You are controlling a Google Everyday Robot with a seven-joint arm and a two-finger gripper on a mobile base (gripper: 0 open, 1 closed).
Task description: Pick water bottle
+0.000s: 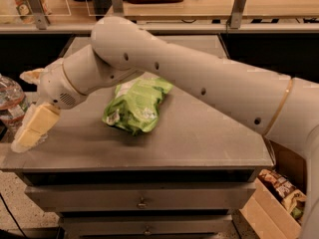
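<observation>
Evidently mid-approach: the pincer (21,109) sits at the table's (209,143) left edge, its two pads spread wide apart, one far and one near, so the gap faces the water bottle (9,101) standing upright at that edge. Nothing is clamped yet, by my reading. The green snack bag (137,103) lies mid-table, and the arm reaches over it to get there.

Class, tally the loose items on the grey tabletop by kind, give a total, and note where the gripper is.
water bottle: 1
green snack bag: 1
small dark object: 1
Total: 3
The gripper is open at the far left, right by the water bottle.
</observation>
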